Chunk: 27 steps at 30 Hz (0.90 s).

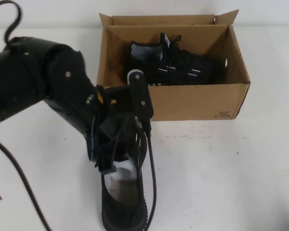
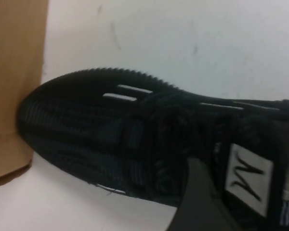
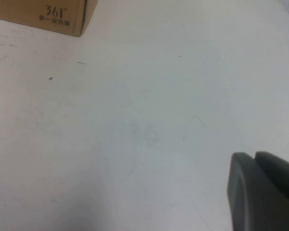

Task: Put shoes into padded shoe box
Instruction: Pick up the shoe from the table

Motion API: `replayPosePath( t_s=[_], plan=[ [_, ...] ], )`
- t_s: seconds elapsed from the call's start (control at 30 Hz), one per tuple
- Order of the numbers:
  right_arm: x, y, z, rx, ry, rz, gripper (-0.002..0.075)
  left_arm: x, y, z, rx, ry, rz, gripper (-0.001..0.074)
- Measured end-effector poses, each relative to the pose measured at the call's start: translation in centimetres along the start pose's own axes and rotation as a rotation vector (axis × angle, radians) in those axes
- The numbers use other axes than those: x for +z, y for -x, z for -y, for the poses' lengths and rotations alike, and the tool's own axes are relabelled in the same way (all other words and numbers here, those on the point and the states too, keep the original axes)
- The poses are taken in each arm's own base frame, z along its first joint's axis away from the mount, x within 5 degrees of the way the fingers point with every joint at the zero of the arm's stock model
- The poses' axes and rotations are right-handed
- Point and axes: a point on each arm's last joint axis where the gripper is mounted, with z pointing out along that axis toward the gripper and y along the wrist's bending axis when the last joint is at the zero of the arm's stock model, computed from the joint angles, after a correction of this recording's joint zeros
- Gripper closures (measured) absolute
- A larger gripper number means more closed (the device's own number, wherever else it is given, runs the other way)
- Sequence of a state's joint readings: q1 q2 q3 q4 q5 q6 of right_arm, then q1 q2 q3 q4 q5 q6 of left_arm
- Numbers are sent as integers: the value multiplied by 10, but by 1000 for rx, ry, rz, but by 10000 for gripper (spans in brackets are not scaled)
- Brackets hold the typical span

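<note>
At six o'clock of the box (image 1: 197,100), my left gripper (image 1: 116,144) straddles the shoe (image 1: 123,202), its grip not discernible; the toe may snag the wall. My right gripper (image 3: 260,190) sits parked, pressed together.

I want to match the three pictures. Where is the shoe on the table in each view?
High view: the shoe lies at bottom centre, under the left gripper, in front of the box.
Left wrist view: the shoe fills the middle; its toe meets the box.
Right wrist view: not in it; only the box's corner and the right gripper over the table.
Shared landmark: the box.
</note>
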<state>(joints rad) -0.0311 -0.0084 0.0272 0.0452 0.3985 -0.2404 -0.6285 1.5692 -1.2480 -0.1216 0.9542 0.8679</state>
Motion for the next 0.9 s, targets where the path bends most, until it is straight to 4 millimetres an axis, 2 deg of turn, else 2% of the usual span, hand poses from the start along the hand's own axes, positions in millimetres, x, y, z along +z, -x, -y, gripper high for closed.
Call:
replayPosePath(
  t_s=[0.2,0.47,0.9],
  plan=[
    [0,0,0,0,0,0,735,7,3,-4,-22,5,-22,360],
    [0,0,0,-4,-2,0,735,31,0,-9,-5,-20,-93,363],
    [0,0,0,-4,-2,0,735,35,0,-9,-2,-20,-100,433]
  ],
)
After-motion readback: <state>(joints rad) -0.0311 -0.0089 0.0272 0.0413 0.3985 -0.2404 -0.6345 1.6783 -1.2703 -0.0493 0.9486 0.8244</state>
